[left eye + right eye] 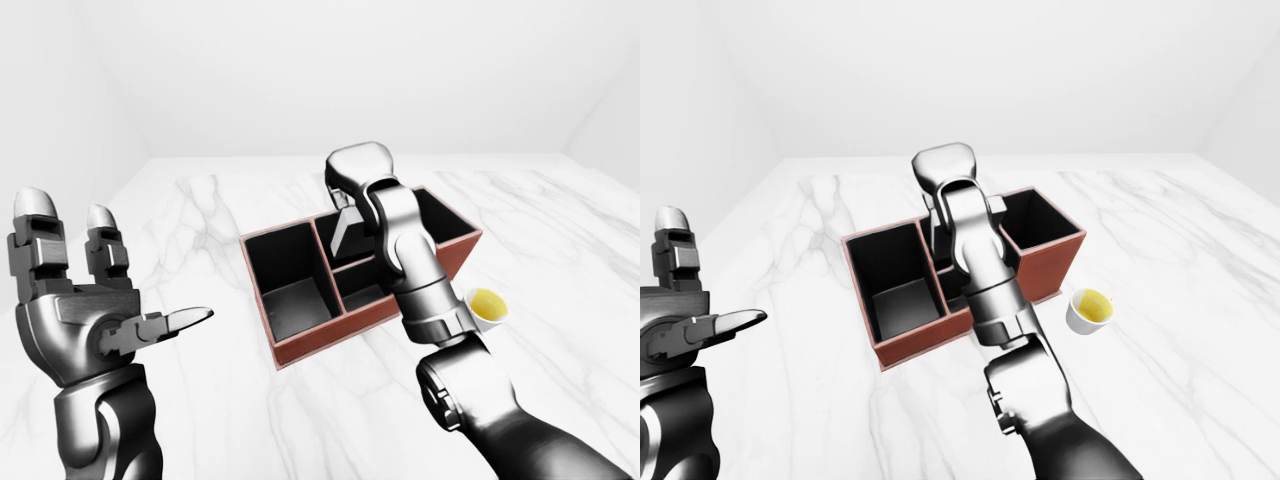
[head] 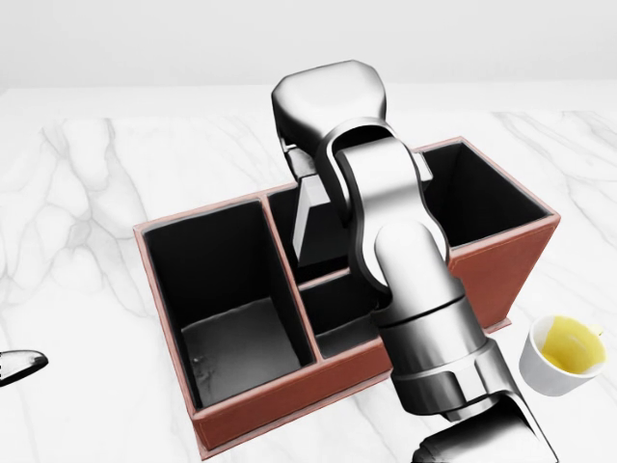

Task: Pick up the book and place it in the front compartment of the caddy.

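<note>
Under the right hand [image 2: 323,106], a thin grey book [image 2: 308,224], upright.

The caddy [image 2: 241,405] sits on the table [image 2: 87,222], the cup [image 2: 564,355] just right of it in the head view.

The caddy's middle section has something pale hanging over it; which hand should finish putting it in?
The right hand: it hangs over the caddy with the pale book beneath it. The left hand is off to the side, fingers open.
</note>
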Motion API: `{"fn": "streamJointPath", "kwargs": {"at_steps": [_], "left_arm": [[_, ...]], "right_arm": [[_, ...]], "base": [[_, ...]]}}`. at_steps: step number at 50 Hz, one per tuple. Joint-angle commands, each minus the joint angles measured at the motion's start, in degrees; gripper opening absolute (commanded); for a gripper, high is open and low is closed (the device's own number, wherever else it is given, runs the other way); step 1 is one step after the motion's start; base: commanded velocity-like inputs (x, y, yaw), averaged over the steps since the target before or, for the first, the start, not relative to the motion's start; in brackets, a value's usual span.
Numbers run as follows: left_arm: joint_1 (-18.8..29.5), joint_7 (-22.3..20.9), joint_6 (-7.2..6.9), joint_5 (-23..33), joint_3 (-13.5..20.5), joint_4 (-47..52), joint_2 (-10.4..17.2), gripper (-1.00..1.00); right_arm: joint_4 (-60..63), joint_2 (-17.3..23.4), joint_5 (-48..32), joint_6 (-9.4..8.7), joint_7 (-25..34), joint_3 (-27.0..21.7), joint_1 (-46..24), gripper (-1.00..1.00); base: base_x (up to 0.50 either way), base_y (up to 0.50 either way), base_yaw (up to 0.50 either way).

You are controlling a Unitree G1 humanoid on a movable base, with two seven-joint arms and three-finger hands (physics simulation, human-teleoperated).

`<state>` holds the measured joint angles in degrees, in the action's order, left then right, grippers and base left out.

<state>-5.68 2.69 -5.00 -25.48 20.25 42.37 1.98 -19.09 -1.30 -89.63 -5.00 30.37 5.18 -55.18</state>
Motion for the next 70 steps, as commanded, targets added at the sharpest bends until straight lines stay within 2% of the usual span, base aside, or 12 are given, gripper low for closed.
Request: {"fn": "streamJointPath", "kwargs": {"at_steps": [1, 22, 28, 37, 54, 70], "left_arm": [[0.1, 0.2, 0.00, 1.0, -0.8, -1.7, -0.2, 1.00], [0.0, 0.1, 0.00, 0.8, -0.6, -1.4, -0.3, 1.00], [0.0, 0.1, 0.00, 0.7, -0.4, -1.3, -0.3, 1.00], [0.0, 0.0, 0.00, 1.0, -0.7, -1.9, -0.3, 1.00], [0.5, 0.3, 0.00, 0.5, -0.2, -1.7, 0.0, 1.00], [0.5, 0.4, 0.00, 0.9, -0.6, -2.4, 0.0, 1.00]], "right_arm": [[-9.4, 1.9, 2.8, 0.00, -7.6, -0.3, -4.5, -1.00], [-22.8, 3.3, 5.9, 0.00, -19.5, 0.3, -8.2, -1.00], [-29.3, 3.8, 7.6, 0.00, -25.8, 0.4, -10.1, -1.00], [-35.4, 4.0, 8.3, 0.00, -30.6, 1.2, -12.0, -1.00], [-45.7, 2.6, 8.9, 0.00, -39.2, 2.0, -15.5, -1.00], [-50.8, 2.2, 7.8, 0.00, -43.2, 3.1, -16.3, -1.00]], "base": [[0.00, 0.00, 0.00], [0.00, 0.00, 0.00], [0.00, 0.00, 0.00], [0.00, 0.00, 0.00], [0.00, 0.00, 0.00], [0.00, 0.00, 0.00]]}}
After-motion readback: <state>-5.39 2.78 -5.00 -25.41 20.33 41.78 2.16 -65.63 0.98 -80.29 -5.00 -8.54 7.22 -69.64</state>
